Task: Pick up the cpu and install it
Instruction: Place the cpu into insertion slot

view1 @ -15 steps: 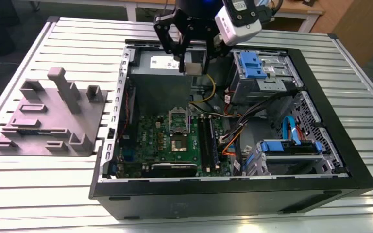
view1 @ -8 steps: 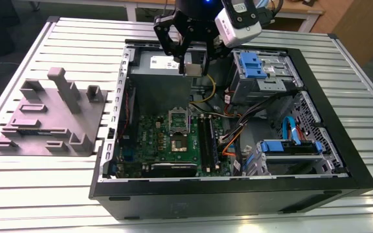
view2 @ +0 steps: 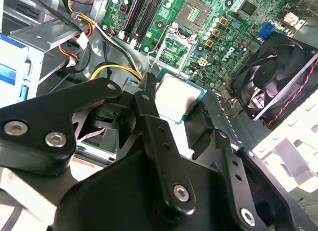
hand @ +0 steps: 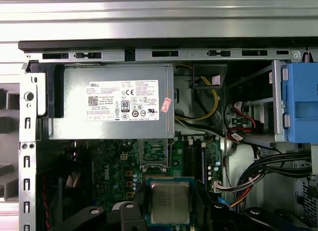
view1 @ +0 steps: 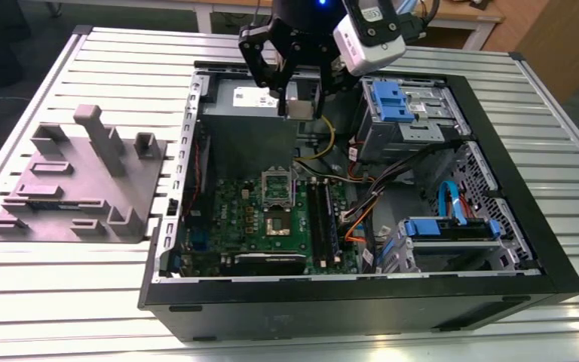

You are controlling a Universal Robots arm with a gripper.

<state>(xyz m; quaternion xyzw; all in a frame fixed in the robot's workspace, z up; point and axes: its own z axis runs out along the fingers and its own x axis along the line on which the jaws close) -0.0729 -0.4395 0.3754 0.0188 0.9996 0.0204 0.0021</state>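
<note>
one relation governs the move: the cpu (hand: 170, 202) is pinched between the fingers of the gripper (view1: 298, 105), clamped on two opposite edges. it hangs high over the open computer case (view1: 370, 309), at the end where the grey power supply (hand: 114, 102) sits. the dark socket (view1: 275, 223) on the green motherboard (view1: 231, 219) lies lower, toward the exterior view's near side (its hinged frame looks raised). the chip is square, so it has no long axis. held flat, it shows a dull silvery top and a thin greenish border.
</note>
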